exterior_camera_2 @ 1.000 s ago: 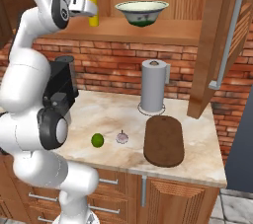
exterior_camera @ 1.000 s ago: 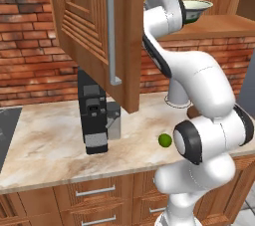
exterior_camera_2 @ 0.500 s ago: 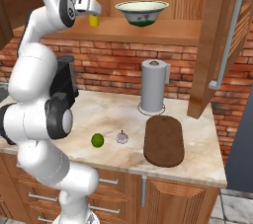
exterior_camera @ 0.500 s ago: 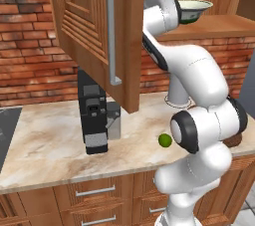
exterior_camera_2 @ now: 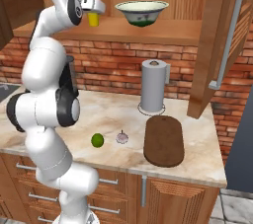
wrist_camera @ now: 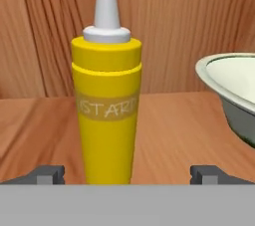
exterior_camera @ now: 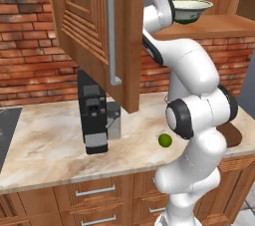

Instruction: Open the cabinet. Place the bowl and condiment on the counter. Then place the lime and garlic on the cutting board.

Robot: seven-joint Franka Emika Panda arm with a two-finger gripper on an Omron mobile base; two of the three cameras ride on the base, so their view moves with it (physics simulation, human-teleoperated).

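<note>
The cabinet [exterior_camera_2: 225, 35] stands open, and the gripper [wrist_camera: 127, 172], jaws spread wide, faces the mustard bottle [wrist_camera: 106, 100] on the shelf beside the bowl [exterior_camera_2: 142, 12]. Fetching the condiment looks underway; next, I'd say, ease forward and close on it.

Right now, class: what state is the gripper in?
Gripper: open, holding nothing; its fingertips stand either side of the mustard bottle.

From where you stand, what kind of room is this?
A home-style kitchen, apparently computer-rendered: a marble-patterned counter against a brick wall, an open wooden cabinet holding a bowl and mustard bottle, plus a cutting board.
</note>
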